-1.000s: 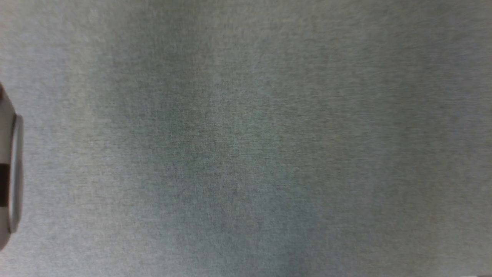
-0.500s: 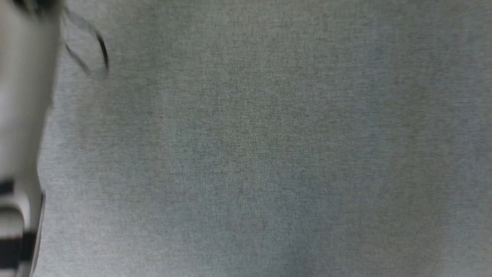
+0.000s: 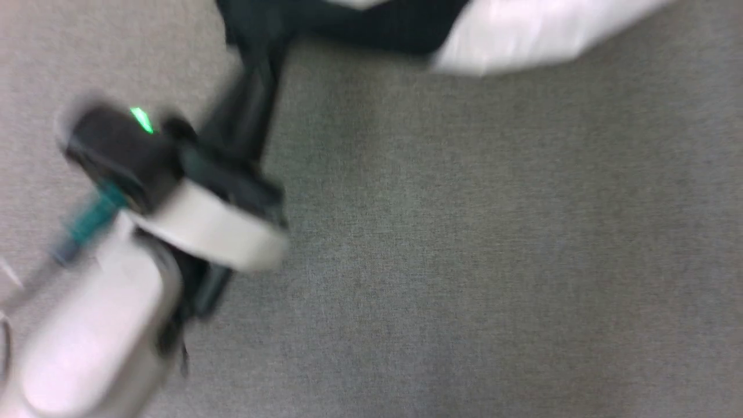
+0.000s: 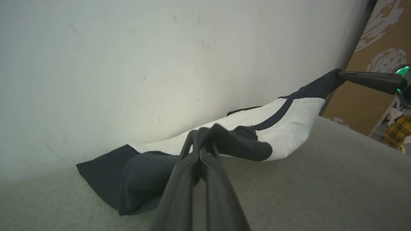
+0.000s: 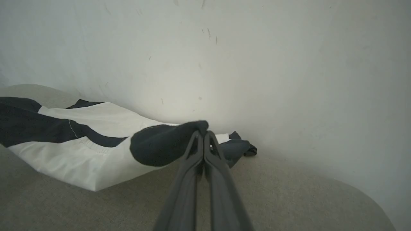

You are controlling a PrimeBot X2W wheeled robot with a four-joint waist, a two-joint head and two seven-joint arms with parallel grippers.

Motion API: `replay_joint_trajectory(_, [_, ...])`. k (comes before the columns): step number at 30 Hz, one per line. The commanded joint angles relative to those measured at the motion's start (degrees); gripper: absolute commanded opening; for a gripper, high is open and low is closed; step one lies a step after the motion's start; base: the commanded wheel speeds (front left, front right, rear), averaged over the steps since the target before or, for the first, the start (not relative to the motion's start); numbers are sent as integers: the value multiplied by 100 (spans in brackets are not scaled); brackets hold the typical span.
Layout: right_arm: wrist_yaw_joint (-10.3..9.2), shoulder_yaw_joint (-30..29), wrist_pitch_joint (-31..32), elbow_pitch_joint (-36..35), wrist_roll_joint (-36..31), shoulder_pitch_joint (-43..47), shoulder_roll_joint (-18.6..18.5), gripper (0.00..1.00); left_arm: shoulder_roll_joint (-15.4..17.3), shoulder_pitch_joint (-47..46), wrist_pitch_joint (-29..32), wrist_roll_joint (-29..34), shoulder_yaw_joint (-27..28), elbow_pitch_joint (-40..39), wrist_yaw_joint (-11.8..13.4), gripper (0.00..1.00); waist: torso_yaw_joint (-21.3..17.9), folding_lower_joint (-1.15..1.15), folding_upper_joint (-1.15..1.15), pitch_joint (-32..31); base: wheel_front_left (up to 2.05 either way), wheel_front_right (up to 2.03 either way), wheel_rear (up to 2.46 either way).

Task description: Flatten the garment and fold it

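Note:
The garment [image 4: 289,128], white with black sleeves, is held stretched between my two grippers in front of a pale wall, above the grey cloth surface. In the left wrist view my left gripper [image 4: 200,136] is shut on a black fold of it. At the far right of that view my right gripper [image 4: 341,74] holds the other black sleeve lifted off the surface. In the right wrist view the right gripper [image 5: 203,131] is shut on a black sleeve tip, with the white body [image 5: 80,154] to its left. The blurred head view shows the left gripper [image 3: 261,55] reaching up into the garment [image 3: 522,35].
The grey fabric surface [image 3: 493,261] spreads wide in front of the garment. A white wall [image 4: 160,64] stands right behind it. Beyond the surface's edge are a brown patterned panel [image 4: 382,41] and a yellow plaid item [image 4: 398,130].
My arms have moved: earlier the head view held the bare grey surface and a pale forearm at the left edge; now the left arm and the garment's edge are in the picture.

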Motion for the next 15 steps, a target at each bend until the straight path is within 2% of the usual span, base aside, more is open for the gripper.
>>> replay_joint_trajectory(1, [-12,-100,36,-124,-72,359,126,0,87,325,-2,-4,-112,-35,29,0,-21,2,0,-344,0,0,0])
replay_joint_trajectory(10, [-12,-450,457,-585,-319,2211,687,0,477,1661,332,-237,-648,135,45,0,-59,2,0,-924,0,0,0])
replay_joint_trajectory(15, [-12,-419,770,-629,-347,2993,795,0,517,2202,503,-555,-908,281,-54,0,-110,2,0,-1195,0,0,0])
